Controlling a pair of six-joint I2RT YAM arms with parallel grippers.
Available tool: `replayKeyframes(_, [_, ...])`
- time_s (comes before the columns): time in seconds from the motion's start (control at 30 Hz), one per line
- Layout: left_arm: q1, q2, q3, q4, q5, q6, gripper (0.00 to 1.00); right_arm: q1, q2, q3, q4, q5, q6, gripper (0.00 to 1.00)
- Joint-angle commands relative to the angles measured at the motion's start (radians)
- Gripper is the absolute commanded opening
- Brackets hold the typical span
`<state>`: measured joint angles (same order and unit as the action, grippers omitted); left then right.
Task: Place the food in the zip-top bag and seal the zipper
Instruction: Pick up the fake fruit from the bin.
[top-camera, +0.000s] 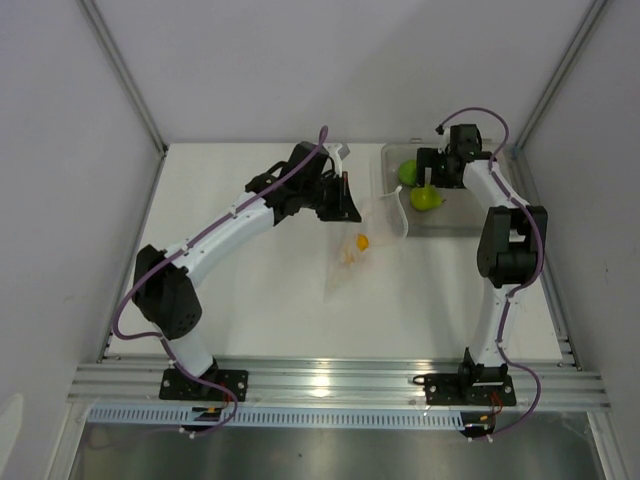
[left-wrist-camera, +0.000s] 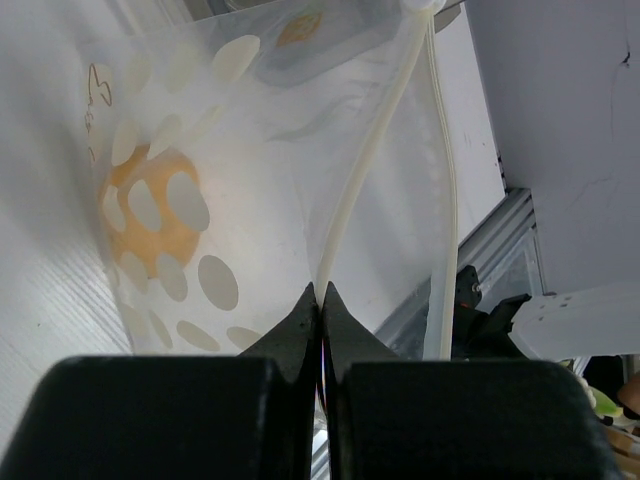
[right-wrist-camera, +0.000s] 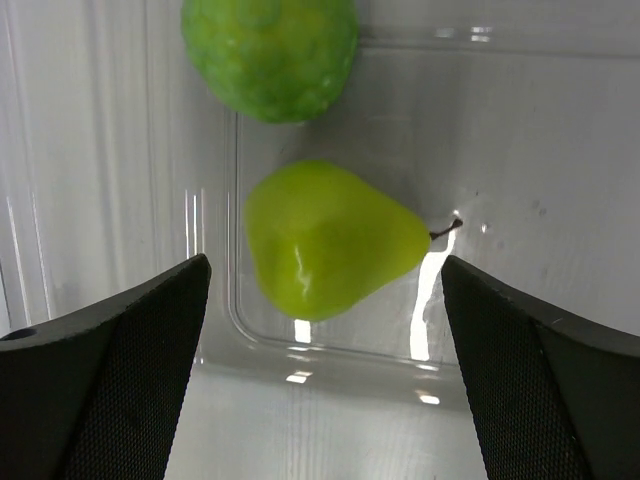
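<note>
Filling is partly done. One orange fruit (top-camera: 362, 242) already lies inside the clear dotted bag (top-camera: 348, 262) on the desk (top-camera: 270, 300). Two green pieces wait in a clear tray (top-camera: 455, 226) to the right.

The left tool (left-wrist-camera: 321, 300) is pinched tight on the bag's mouth edge, right at the pale seal strip (left-wrist-camera: 372, 150). The two sides of the mouth stand apart, so the bag is open.

The right tool (right-wrist-camera: 322, 268) is spread wide above the tray, its fingers either side of a green pear (right-wrist-camera: 325, 240) and touching nothing. A bumpy green fruit (right-wrist-camera: 270, 50) sits just beyond the pear.

The likely next move is for the right tool to lower and close on the pear without pushing it against the tray wall, then carry it to the held-open mouth. The strip is not yet pressed shut.
</note>
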<state>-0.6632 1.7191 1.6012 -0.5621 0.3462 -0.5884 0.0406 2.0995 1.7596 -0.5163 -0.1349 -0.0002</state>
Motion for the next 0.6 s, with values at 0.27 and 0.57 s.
replayKeyframes(0.27, [0.002, -0.050, -0.003, 0.022, 0.014, -0.001, 0.01, 0.025, 0.131, 0.185, -0.034, -0.072, -0.133, 0.99])
replayKeyframes(0.57, [0.004, -0.044, -0.007, 0.030, 0.025, -0.001, 0.01, 0.031, 0.148, 0.135, -0.070, -0.123, -0.086, 0.99])
